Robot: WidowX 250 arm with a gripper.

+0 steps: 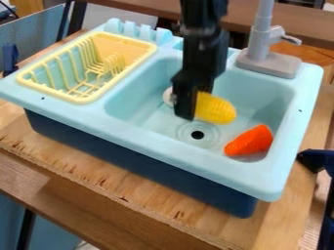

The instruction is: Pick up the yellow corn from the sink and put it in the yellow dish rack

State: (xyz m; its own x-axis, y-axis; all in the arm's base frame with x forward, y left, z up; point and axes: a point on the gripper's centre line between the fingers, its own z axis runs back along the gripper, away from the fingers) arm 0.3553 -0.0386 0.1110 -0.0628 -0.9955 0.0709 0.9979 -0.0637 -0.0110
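Observation:
The black gripper (185,106) hangs down into the basin of the light blue toy sink (163,141), left of the basin's middle. Right beside it, and partly hidden by it, is a yellow toy corn (217,109); whether the two touch, I cannot tell. A small white shape (168,96) peeks out on the gripper's left side. At the basin's right end, near the front wall, an orange-red toy vegetable (250,140) lies on the bottom. The dark drain hole (198,135) is just below and right of the gripper.
A yellow dish rack (82,100) sits in the sink's left part. The grey faucet (262,49) rises from the back right rim, close to the arm. A wooden board (117,188) carries the sink. Dark blue clamp-like parts (314,161) stand at the right edge.

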